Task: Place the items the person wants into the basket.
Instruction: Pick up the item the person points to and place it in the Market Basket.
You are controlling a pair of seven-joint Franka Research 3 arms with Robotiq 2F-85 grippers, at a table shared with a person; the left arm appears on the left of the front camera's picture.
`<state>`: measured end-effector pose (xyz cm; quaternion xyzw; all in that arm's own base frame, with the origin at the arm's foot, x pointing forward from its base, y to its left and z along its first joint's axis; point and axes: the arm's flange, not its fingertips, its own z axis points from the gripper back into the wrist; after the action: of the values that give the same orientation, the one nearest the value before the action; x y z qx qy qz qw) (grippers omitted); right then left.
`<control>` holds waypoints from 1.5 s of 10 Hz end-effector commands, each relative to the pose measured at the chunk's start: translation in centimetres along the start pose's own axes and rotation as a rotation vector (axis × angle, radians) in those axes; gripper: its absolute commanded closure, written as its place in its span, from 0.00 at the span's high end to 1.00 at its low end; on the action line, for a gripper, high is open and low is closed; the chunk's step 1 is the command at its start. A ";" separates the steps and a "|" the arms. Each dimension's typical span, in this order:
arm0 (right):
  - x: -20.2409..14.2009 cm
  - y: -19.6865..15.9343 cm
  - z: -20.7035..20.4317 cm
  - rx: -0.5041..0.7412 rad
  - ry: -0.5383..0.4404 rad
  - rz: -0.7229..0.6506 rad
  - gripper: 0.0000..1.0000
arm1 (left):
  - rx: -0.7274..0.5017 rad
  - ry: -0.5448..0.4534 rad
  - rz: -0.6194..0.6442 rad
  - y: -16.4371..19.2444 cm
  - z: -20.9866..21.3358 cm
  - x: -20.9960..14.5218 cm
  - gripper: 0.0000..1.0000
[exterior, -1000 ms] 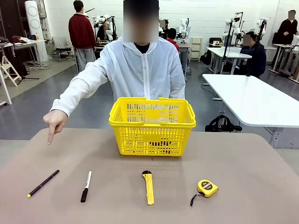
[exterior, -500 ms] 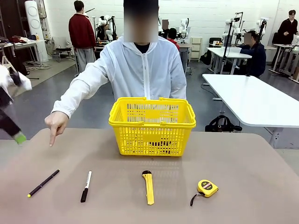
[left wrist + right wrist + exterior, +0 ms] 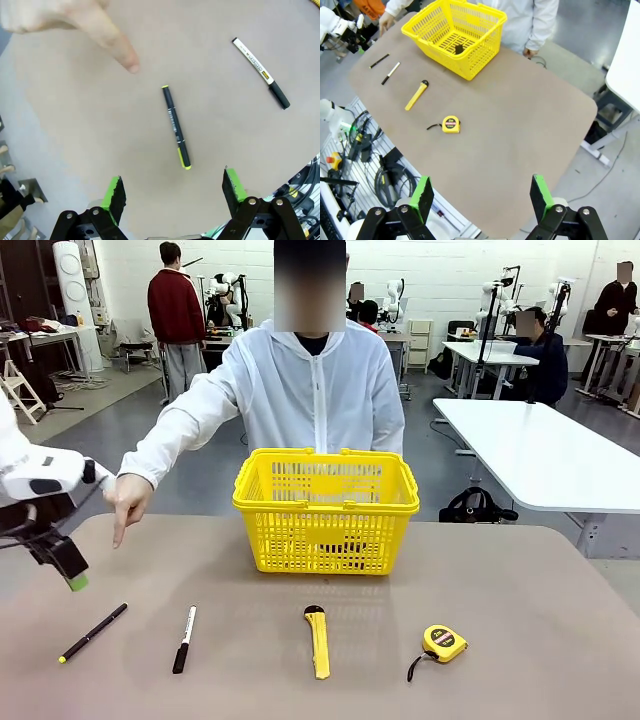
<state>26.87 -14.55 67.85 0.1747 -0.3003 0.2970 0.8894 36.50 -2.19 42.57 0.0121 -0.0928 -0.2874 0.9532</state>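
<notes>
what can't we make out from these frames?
- Dark object in the basket: front view, lattice wall hides it; right wrist view, too small to identify.
- Marker print: left wrist view, too small to read.
- Person's pointing hand: left wrist view, cut off by the top edge.
</notes>
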 end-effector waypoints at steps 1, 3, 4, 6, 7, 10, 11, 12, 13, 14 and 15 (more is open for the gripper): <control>0.0 0.0 -0.1 0.011 -0.004 0.007 1.00 | -0.030 0.001 0.016 -2.5 -3.1 -1.5 1.00; 0.0 0.0 -0.1 0.011 -0.004 0.007 1.00 | -0.032 0.014 0.037 -2.8 -5.1 -1.4 1.00; 0.0 0.0 -0.1 0.011 -0.004 0.007 1.00 | -0.043 0.033 0.041 -2.5 -6.1 -1.1 1.00; 0.0 0.0 -0.1 0.011 -0.004 0.007 1.00 | -0.088 0.040 0.041 -1.7 -7.9 -0.8 1.00; 0.0 0.0 -0.1 0.011 -0.004 0.007 1.00 | -0.106 0.047 0.046 -1.5 -8.8 -0.9 1.00; 0.0 0.0 -0.1 0.011 -0.004 0.007 1.00 | -0.072 0.044 0.027 -1.1 -11.3 -0.8 1.00; 0.0 0.0 -0.1 0.011 -0.004 0.007 1.00 | -0.063 0.051 0.032 -1.0 -11.9 -0.8 1.00; 0.0 0.0 -0.1 0.011 -0.004 0.007 1.00 | -0.051 0.055 0.013 -0.9 -12.2 -0.6 1.00; 0.0 0.0 -0.1 0.011 -0.004 0.007 1.00 | -0.035 0.053 0.004 -1.1 -12.6 -0.8 1.00; 0.0 0.0 -0.1 0.011 -0.004 0.007 1.00 | -0.036 0.056 0.005 -1.3 -12.9 -1.1 1.00; 0.0 0.0 -0.1 0.011 -0.004 0.007 1.00 | -0.032 0.058 0.001 -1.3 -13.1 -1.2 1.00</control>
<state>26.86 -14.55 67.85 0.1746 -0.3003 0.2969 0.8895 40.52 -3.64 30.70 -0.0060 -0.0525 -0.2780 0.9591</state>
